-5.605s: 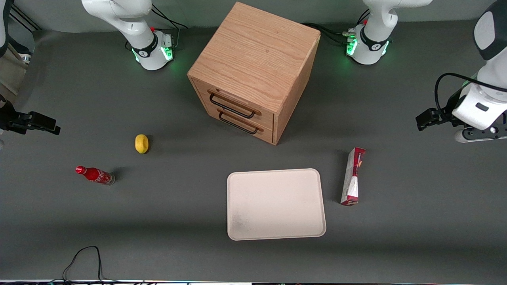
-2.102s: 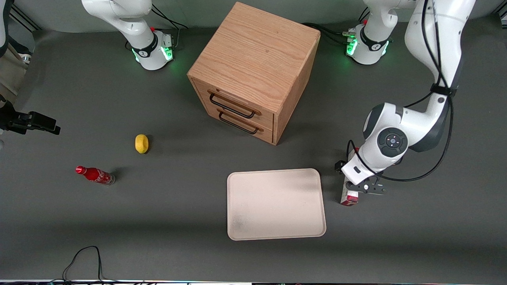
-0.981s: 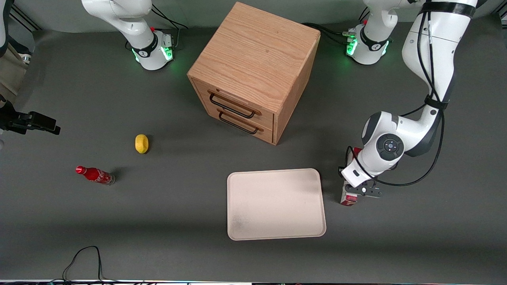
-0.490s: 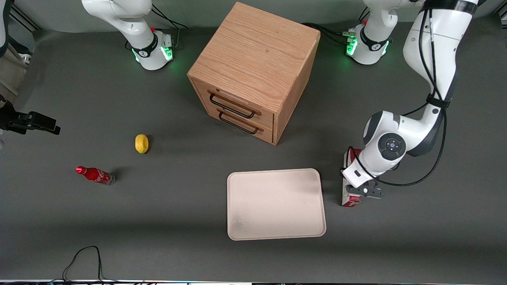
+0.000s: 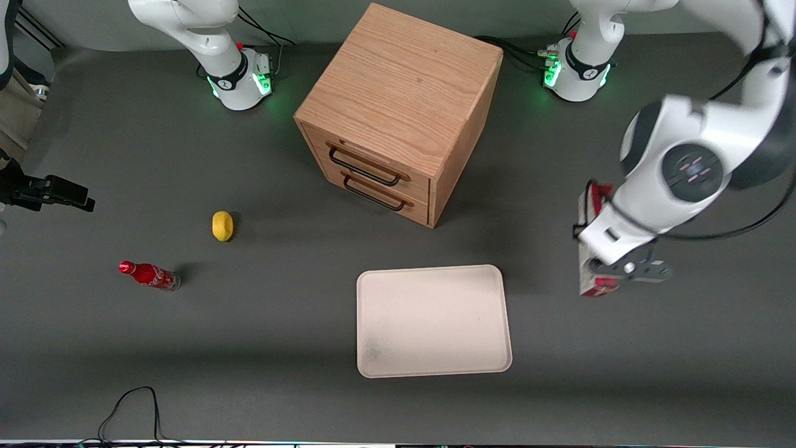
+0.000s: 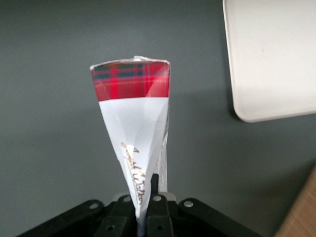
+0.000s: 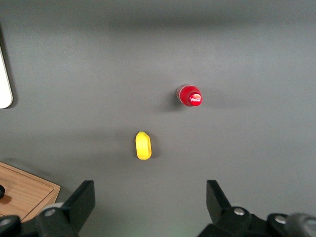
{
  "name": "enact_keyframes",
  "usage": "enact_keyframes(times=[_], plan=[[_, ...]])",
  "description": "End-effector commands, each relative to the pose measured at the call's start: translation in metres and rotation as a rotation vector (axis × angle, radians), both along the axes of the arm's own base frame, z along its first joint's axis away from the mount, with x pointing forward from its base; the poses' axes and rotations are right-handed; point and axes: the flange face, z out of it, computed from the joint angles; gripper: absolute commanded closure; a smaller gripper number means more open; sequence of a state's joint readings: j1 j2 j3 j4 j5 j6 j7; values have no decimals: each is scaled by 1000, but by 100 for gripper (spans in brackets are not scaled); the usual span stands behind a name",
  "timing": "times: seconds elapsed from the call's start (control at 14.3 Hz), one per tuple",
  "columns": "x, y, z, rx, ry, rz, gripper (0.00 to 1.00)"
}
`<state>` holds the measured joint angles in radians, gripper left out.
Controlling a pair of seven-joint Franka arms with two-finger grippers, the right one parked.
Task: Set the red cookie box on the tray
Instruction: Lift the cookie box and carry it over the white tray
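Item: small red soda bottle (image 5: 149, 275). Lies on its side on the grey table (image 5: 261, 323), toward the parked arm's end, cap pointing to that end.

Item: yellow lemon-shaped object (image 5: 222, 225). Rests on the table near the bottle, farther from the front camera than it; the two are apart.

Item: wooden drawer cabinet (image 5: 398, 112). Stands mid-table, turned at an angle, with two drawer fronts, each bearing a dark wire handle; both drawers are closed.

Item: tray (image 5: 433, 320). Cream-beige, rounded corners, low rim. Lies flat on the table, nearer the front camera than the cabinet. Nothing lies on it.

Item: red cookie box (image 5: 589, 246). Long, narrow, white with a red tartan end and gold script lettering. Raised off the table, toward the working arm's end, beside the tray and clear of its edge; it is not over the tray. In the left wrist view the box (image 6: 133, 143) points away from the camera, tartan end farthest, with the grey table and one rounded corner of the tray (image 6: 269, 59) below it.

Item: gripper (image 5: 597, 269). On the working left arm, above the table beside the tray. Its fingers (image 6: 157, 210) are clamped on the middle of the cookie box, pinching its narrow faces.
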<state>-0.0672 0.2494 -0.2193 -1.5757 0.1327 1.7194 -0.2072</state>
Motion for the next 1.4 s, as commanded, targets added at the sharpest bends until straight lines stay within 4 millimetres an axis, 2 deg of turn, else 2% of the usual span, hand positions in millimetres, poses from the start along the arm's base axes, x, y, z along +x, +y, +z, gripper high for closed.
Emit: enact_keyframes(times=[0.0, 0.14, 0.28, 0.49, 0.84, 0.91, 1.12, 1.33], plan=[[1, 5, 65, -20, 26, 6, 100], [0, 6, 87, -39, 9, 22, 100], [0, 6, 89, -82, 19, 57, 100], [2, 5, 99, -76, -9, 282, 100], [1, -1, 97, -73, -1, 280, 100], [4, -8, 92, -79, -6, 268, 100], [27, -58, 69, -136, -1, 210, 100], [54, -130, 26, -197, -4, 239, 100]])
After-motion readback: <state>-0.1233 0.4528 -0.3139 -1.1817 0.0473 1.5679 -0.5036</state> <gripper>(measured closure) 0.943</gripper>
